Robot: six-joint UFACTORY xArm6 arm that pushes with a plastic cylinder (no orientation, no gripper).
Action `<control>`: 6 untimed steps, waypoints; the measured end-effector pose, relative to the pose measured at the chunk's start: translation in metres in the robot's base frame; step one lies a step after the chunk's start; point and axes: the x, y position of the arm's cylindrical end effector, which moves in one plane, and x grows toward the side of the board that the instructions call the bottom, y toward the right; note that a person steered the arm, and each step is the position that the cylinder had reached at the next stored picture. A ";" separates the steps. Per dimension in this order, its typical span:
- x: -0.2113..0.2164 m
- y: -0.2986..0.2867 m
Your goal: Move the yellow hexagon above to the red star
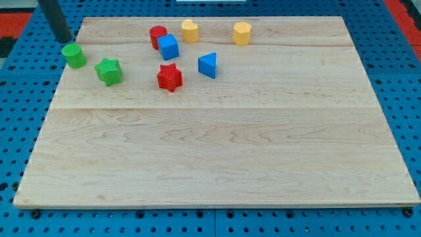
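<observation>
A wide stretch of bare wooden board (217, 158) fills the view's bottom, every block gathered toward the top. Nearest the camera among them sits the red star (170, 77), with a blue triangular block (208, 65) just to its right and a green star (108, 71) well off to its left. Farther up, a blue cube (168, 47) stands touching, or all but touching, a red block (157, 35) whose shape is partly hidden behind it.

Two yellow blocks lie along the top edge. The faceted one at the view's right reads as the yellow hexagon (242, 33); the other yellow block (190, 30), more rounded, sits between it and the red block. The hexagon stands apart from all neighbours, up and to the right of the red star. It is squat and near-symmetrical, so no long axis or pointing direction can be made out.

My tip (65, 41) rests at the far upper left, just above a green cylinder (74, 56) and well apart from the hexagon. The arm carries no gripper, only the rod, so there is nothing to open or close.

The task appears to be at its approach step, the hexagon untouched. The next move likely calls for my tip to cross to the hexagon's right side and push it leftward, threading past the rounded yellow block and blue cube, which crowd the spot above the star.
</observation>
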 end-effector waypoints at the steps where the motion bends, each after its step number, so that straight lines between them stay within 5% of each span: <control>1: 0.042 0.000; 4: 0.038 0.089; 6: 0.090 0.106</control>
